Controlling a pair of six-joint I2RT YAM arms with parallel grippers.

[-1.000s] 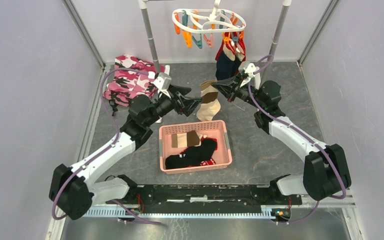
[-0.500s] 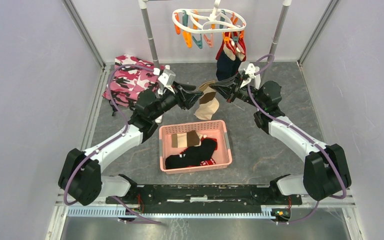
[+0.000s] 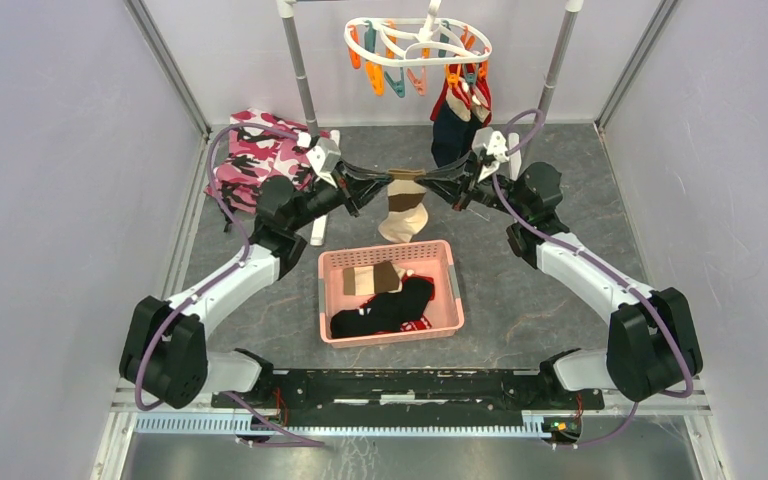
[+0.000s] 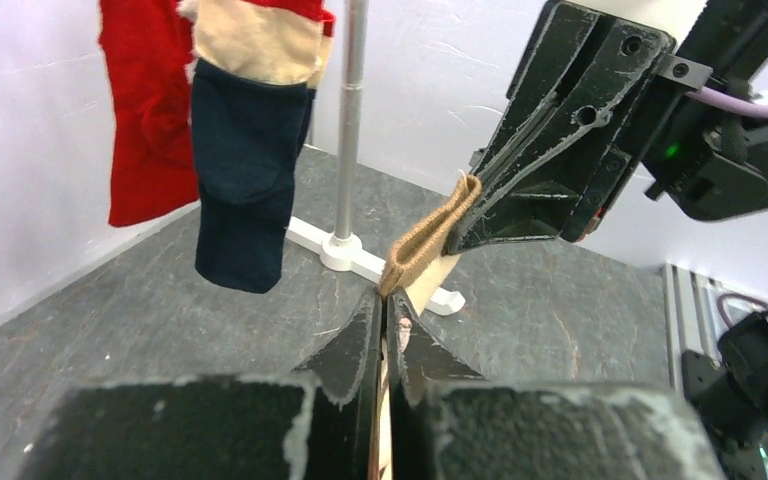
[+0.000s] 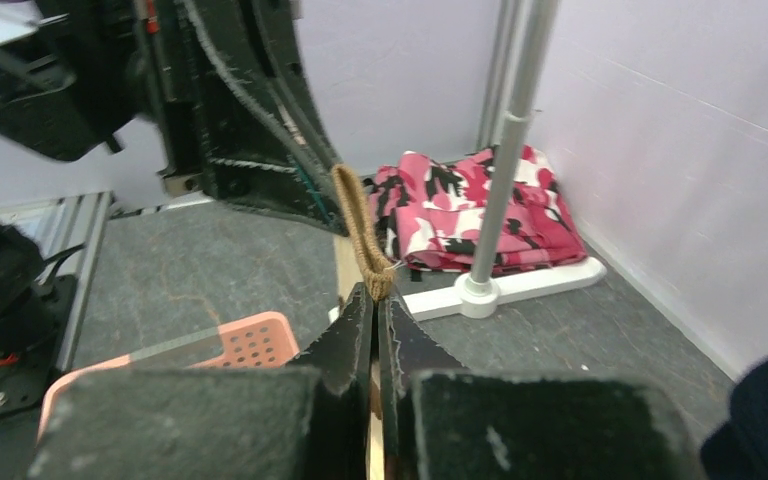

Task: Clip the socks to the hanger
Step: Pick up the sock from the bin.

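**Both grippers now pinch the sock cuff**

The left gripper (image 3: 384, 181) has shut on the tan cuff of the tan-and-brown sock (image 3: 403, 207). A second ago its jaws stood wide beside the sock. In the left wrist view its fingers (image 4: 355, 335) are pressed together, with a strip of fabric squeezed between them. The right gripper (image 3: 430, 178) is clamped on the other end of the same cuff, as it was a second ago. Its own camera shows its tips (image 5: 375, 300) closed, with the ribbed band (image 5: 360, 230) rising from them to the left gripper (image 5: 300, 190).

The cuff is now pulled into a short, taut line between the two sets of tips. Earlier it was bunched and skewed. The foot of the sock hangs straight below the grippers, where before it swung out at an angle. The left gripper has moved only a little.

Just below the hanging toe is the pink basket (image 3: 388, 337), holding a black sock (image 3: 385, 310) and a tan-and-brown pair (image 3: 370, 278). Above and behind the right gripper the hanger (image 3: 417, 45) carries a red sock (image 4: 145, 110) and a navy sock (image 4: 245, 180) on its clips. Behind the left gripper are a rack pole (image 3: 300, 70) and the pink camouflage cloth (image 3: 255, 160).
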